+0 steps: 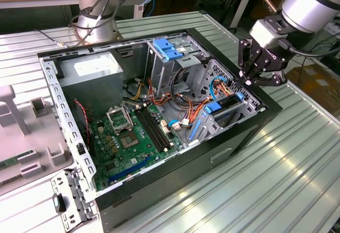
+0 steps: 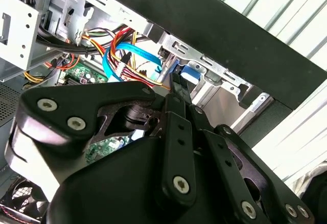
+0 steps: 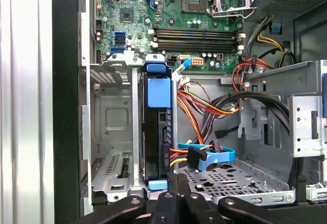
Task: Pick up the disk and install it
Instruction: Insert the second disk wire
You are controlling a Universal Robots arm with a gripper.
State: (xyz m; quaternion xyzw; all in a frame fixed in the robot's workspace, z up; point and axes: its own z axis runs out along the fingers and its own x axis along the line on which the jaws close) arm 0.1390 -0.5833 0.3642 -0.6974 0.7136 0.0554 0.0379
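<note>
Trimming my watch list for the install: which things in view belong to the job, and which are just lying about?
Job:
- disk, on edge in the drive bay
- claw, close above that bay

Lying about:
- power supply
- motherboard
- cable bundle
- grey panel beside the case

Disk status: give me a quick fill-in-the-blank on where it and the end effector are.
1. The disk stands on ____ inside the drive bay.
2. Its plastic tab is coloured ____.
3. The end effector is at the end of the computer case on the exterior view's ____.
Missing words: edge; blue; right.
</note>
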